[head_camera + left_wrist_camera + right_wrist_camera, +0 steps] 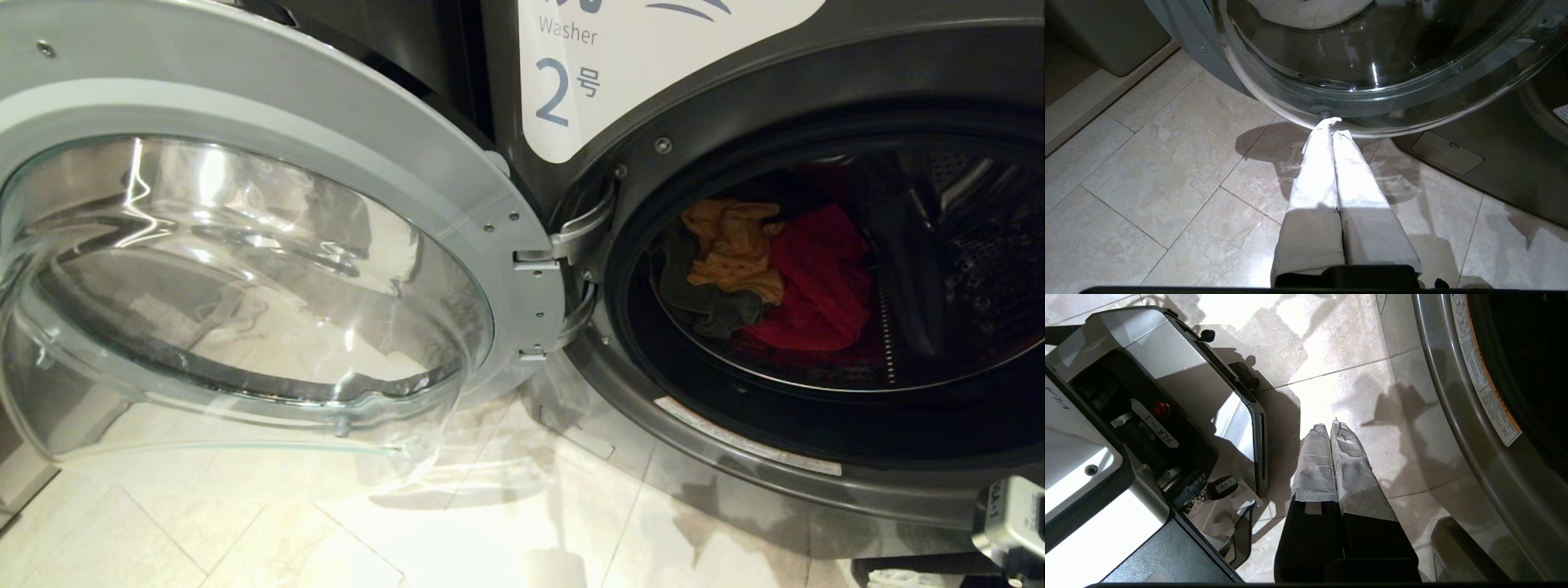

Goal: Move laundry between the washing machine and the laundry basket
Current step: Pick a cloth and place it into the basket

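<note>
A: Describe the floor and the machine.

B: The floor point(245, 531) is pale beige tile. The washing machine point(816, 73), dark grey with a white label reading 2, stands on it. Its round glass door point(245, 269) is swung fully open to the left side of the drum opening.

A: Where is the laundry?

B: Inside the drum point(963, 269). The orange garment point(735, 249) lies on top, touching the red garment point(816, 286) beside it and the dark grey-green garment point(710, 302) below it. No tool is touching them.

A: State of the left tool?

B: The left tool point(1334, 124) is closed, with its white-wrapped fingers point(1316, 171) pressed together and nothing between them. Its tips sit just below the lower rim of the open door, above the tile.

A: State of the right tool?

B: The right tool point(1329, 426) is also closed and empty, with its fingers point(1351, 457) together. It points down at the floor. The front rim of the washing machine lies to one side of it; the robot's own base point(1147, 428) lies to the other. The laundry basket is not in view.
</note>
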You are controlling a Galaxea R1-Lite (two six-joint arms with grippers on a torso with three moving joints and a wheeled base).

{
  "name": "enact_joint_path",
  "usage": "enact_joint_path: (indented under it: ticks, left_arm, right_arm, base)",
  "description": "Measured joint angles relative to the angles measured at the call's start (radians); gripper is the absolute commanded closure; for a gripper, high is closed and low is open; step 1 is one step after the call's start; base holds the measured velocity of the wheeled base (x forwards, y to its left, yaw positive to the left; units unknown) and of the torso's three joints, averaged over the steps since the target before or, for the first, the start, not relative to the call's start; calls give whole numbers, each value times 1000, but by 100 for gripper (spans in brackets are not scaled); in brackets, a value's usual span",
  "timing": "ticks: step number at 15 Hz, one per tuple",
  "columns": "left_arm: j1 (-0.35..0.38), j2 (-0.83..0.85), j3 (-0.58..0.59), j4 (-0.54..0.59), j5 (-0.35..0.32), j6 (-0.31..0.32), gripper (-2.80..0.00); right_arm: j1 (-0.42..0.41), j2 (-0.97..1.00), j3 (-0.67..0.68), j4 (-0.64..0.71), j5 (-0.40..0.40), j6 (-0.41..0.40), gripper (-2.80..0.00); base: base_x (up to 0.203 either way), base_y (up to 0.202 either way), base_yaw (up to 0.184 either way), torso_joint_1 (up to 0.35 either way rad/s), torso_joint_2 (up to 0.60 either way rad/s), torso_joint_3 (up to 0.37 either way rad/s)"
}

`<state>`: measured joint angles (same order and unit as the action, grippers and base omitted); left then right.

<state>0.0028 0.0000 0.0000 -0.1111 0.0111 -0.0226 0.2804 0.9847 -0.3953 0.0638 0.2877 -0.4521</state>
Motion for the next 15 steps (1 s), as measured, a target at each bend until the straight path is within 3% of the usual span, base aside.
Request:
enact_joint_path:
  ticks: [3,6,11,13,15]
  left_arm:
    - [0,0,0,0,0,0,0]
    - [0,0,0,0,0,0,0]
    - [0,0,0,0,0,0,0]
    - [0,0,0,0,0,0,0]
    - [0,0,0,0,0,0,0]
  right_arm:
    - [65,-5,-1,0,-22,-11,0]
    - [193,23,13,-49,-111,-12,0]
    - [349,231,44,-368,-298,35,0]
    - [378,322,45,-517,-345,54,0]
    - [395,375,44,-552,-365,49,0]
  base:
    - [0,0,0,0,0,0]
    - [0,0,0,0,0,0]
    - [0,0,0,0,0,0]
    - [0,0,0,0,0,0]
    - [0,0,0,0,0,0]
